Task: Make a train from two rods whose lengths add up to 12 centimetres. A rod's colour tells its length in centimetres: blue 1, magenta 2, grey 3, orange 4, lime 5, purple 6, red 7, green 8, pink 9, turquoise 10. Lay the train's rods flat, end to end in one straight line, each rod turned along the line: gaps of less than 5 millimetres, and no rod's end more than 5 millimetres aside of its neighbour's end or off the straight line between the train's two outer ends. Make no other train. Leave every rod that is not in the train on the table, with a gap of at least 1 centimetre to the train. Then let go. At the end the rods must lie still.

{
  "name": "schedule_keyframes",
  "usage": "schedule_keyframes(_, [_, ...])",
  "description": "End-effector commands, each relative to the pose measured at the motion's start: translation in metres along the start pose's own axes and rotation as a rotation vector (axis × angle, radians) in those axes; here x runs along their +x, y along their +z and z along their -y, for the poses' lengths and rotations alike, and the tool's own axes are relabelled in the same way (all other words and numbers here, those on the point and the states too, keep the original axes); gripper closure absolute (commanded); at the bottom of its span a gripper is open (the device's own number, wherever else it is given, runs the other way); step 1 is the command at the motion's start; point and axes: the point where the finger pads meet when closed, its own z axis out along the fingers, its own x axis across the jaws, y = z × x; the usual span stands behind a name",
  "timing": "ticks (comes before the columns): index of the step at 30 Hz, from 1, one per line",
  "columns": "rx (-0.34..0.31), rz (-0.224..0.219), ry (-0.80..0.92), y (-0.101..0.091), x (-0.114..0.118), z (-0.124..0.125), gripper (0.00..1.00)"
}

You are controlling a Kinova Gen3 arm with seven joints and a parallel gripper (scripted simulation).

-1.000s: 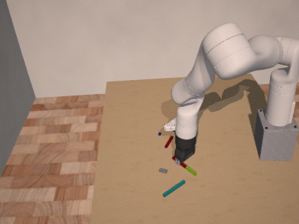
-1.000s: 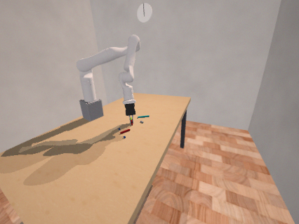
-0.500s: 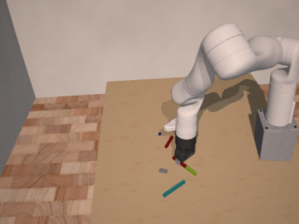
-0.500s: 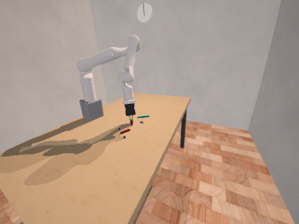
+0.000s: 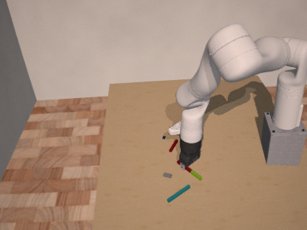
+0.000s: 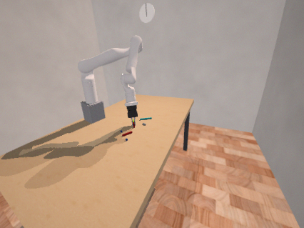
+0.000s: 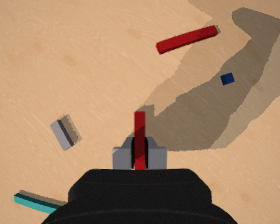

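Observation:
My gripper (image 5: 183, 165) (image 6: 133, 123) (image 7: 139, 147) is shut on a red rod (image 5: 188, 169) (image 7: 139, 128) and holds it low at the table top; I cannot tell if it touches. In the top view this red rod lies in line with a lime rod (image 5: 196, 175), their ends close together. A second red rod (image 5: 173, 146) (image 6: 126, 134) (image 7: 186, 38) lies apart, farther back. The lime rod is hidden in the wrist view.
A turquoise rod (image 5: 178, 193) (image 6: 145, 119) (image 7: 33, 202) and a short grey rod (image 5: 167, 175) (image 7: 64, 132) lie near the front. Two small blue rods (image 7: 228, 78) lie beyond the second red rod. The arm's grey base (image 5: 282, 142) stands at the right.

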Motion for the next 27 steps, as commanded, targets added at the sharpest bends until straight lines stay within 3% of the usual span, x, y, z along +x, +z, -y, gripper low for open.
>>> schedule_keyframes(1, [0.0, 0.001, 0.0, -0.0005, -0.0005, 0.0002, 0.76])
schedule_keyframes(10, [0.0, 0.001, 0.0, -0.0005, -0.0005, 0.0002, 0.7])
schedule_keyframes(11, [0.0, 0.001, 0.0, -0.0005, -0.0005, 0.0002, 0.64])
schedule_keyframes(13, [0.0, 0.001, 0.0, -0.0005, -0.0005, 0.0002, 0.64])
schedule_keyframes(14, [0.0, 0.001, 0.0, -0.0005, -0.0005, 0.0002, 0.58])
schedule_keyframes(19, [0.0, 0.001, 0.0, -0.0005, -0.0005, 0.0002, 0.52])
schedule_keyframes(20, [0.0, 0.001, 0.0, -0.0005, -0.0005, 0.0002, 0.46])
schedule_keyframes(27, [0.0, 0.001, 0.0, -0.0005, -0.0005, 0.0002, 0.46])
